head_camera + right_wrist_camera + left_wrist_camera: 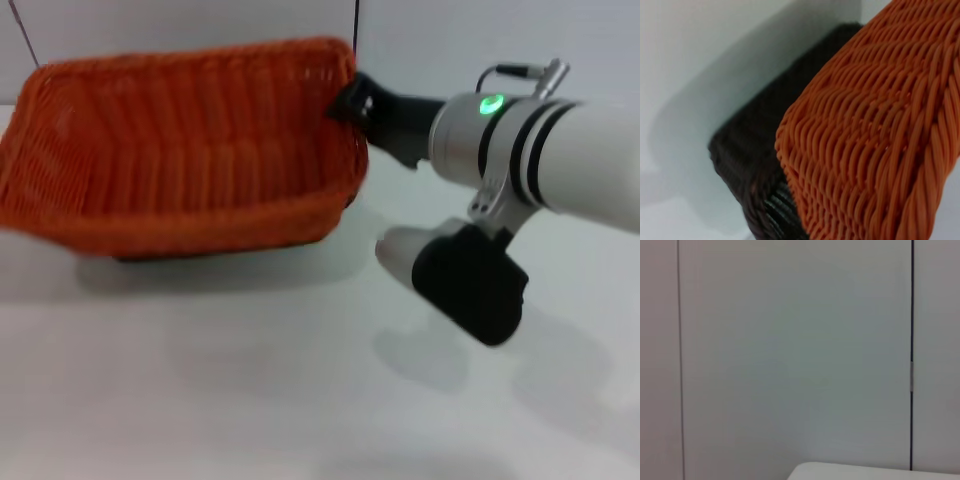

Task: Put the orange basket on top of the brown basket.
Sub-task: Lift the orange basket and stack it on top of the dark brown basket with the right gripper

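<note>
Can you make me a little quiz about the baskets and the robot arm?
1. True or false: the orange basket is over the brown basket.
2. Which gripper is at the orange basket's rim? A. left B. right C. both
3. Fill in: the table is ____ in colour.

Key:
1. True. The right wrist view shows the brown basket under the orange one; the head view shows only a dark sliver below it.
2. B. The right gripper is at the far right corner of the rim. The left gripper is not in view.
3. White.
</note>
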Controlling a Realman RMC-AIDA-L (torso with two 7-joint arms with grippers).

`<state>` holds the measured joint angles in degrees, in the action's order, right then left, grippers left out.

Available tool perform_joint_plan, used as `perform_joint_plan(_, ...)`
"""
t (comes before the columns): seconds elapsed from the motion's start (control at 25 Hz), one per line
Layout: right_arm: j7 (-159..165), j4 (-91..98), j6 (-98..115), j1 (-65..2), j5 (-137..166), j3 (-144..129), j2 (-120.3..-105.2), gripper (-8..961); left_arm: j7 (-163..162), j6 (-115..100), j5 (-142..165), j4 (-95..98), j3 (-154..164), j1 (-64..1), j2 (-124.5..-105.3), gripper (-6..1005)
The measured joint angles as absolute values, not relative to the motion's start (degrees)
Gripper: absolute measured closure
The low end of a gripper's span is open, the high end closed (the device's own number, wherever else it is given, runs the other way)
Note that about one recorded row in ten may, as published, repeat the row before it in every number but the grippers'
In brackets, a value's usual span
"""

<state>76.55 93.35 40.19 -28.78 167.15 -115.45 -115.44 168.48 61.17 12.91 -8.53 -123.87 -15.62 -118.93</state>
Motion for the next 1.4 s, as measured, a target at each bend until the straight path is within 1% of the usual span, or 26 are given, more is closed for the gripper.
perform_joint_plan(0.2, 78.1, 93.3, 36.3, -29.5, 167.1, -112.9, -115.73, 784, 168.5, 61.3, 12.9, -8.0, -123.7, -16.0, -118.91, 156)
perform_joint_plan(0.68, 77.6, 86.9, 35.0, -32.4, 167.2, -110.3, -115.71, 784, 168.5, 61.4, 12.9, -8.0, -123.6, -16.1, -118.91, 156)
perform_joint_plan(0.92, 77.6, 83.2, 33.9, -34.0, 167.2, -110.0, -115.29, 785, 168.5, 61.4, 12.9, -8.0, -123.7, -16.4, -118.91, 156)
perform_joint_plan(1.12, 77.9, 77.0, 26.8, -35.5, 166.9, -110.5, -114.7, 784, 168.5, 61.2, 12.9, -8.0, -123.9, -16.5, -118.91, 156)
perform_joint_plan(1.28, 78.0, 72.3, 21.3, -36.5, 166.3, -110.8, -114.29, 761, 168.5, 61.2, 12.9, -8.0, -123.8, -16.7, -118.91, 156)
perform_joint_plan(1.4, 78.0, 71.4, 20.1, -36.8, 165.6, -111.1, -114.3, 744, 168.5, 61.3, 12.9, -8.0, -123.7, -16.8, -118.91, 156)
